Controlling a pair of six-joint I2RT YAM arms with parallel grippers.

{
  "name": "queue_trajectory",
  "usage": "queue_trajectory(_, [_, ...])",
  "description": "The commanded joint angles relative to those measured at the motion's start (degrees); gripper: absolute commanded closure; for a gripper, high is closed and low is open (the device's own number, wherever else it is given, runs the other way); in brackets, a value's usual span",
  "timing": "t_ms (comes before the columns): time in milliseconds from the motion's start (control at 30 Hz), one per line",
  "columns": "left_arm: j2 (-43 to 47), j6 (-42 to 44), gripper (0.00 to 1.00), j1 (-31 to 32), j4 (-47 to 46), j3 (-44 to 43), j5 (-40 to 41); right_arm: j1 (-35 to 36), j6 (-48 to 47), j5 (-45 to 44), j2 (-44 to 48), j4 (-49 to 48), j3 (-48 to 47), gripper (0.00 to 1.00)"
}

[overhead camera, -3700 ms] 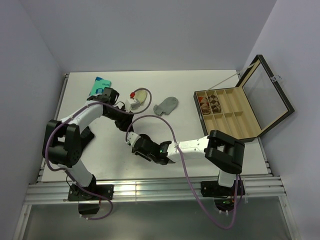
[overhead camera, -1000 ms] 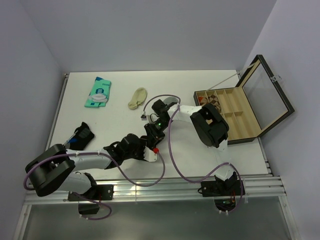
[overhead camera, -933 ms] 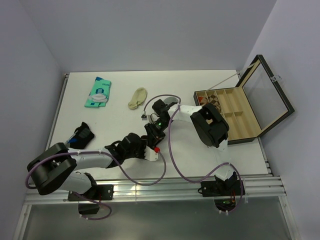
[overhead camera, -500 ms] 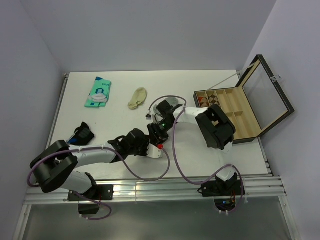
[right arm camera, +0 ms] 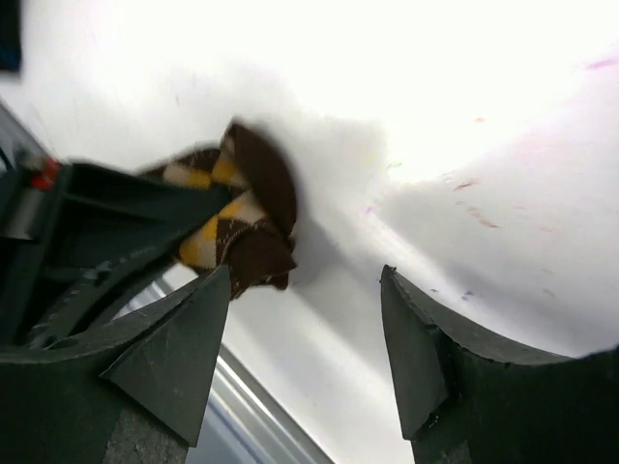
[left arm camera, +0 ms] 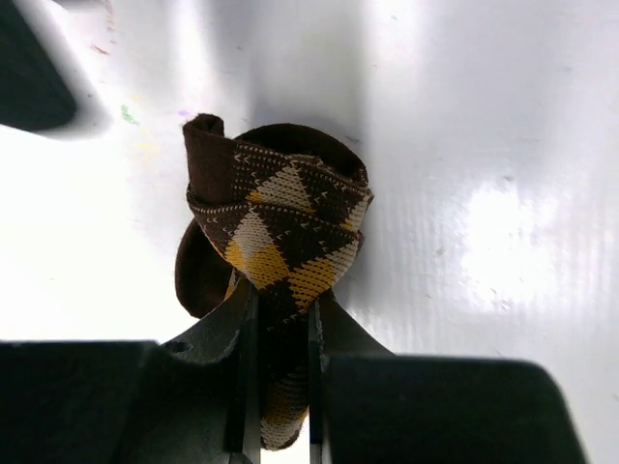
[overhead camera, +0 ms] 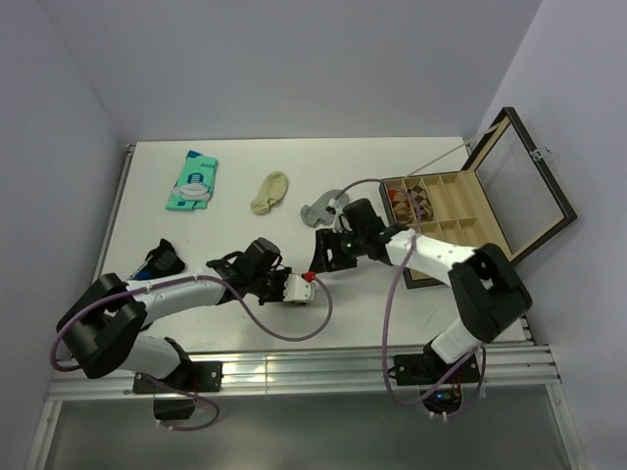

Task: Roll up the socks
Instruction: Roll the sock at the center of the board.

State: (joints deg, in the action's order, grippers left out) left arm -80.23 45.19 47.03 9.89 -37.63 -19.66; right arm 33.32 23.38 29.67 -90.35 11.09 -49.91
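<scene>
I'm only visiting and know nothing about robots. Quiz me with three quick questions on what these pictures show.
1. True or false: the left gripper is clamped on the argyle sock.
2. Which lies nearer the open box? A) the cream sock B) the grey sock
3. Fill in: the right gripper has its fingers ____ and holds nothing.

Key: 1 true; 2 B; 3 open.

Argyle sock balled (brown, tan diamonds); cream sock, grey sock flat.
</scene>
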Motion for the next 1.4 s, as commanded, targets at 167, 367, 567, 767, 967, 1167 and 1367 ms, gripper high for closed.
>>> queue_trajectory(167, [-1.5,1.12,1.0,-3.6,15.24,-5.87,-9.51,-0.98,9.49,-16.47,20.71,-10.73,10.26,0.28])
queue_trajectory(367, [-5.81,3.41,1.0,-7.11,22.45,-12.2,-14.96,-0.63,8.8,-18.25,37.23,-16.17,20.37,0.26])
queue_trajectory(567, [-9.94,4.38,1.0,-8.0,26.58,-16.16,-16.9,5.86,3.61,-21.13,43.5,-21.54,26.97,0.25])
queue_trajectory(767, [-13.02,4.29,1.0,-7.91,28.34,-18.53,-17.78,21.94,-3.76,-34.19,38.33,-26.46,27.15,0.25])
queue_trajectory(967, [-13.73,4.64,1.0,-8.0,29.65,-19.41,-18.48,30.04,-9.66,-41.0,28.56,-30.94,25.56,0.24])
queue_trajectory(1167, [-14.78,5.26,1.0,-8.44,30.89,-19.94,-20.42,30.23,-5.62,-43.38,33.73,-46.84,35.57,0.18])
queue_trajectory(1367, [-15.84,5.61,1.0,-8.62,32.03,-21.17,-21.21,32.5,-5.8,-43.47,31.73,-52.12,38.04,0.21])
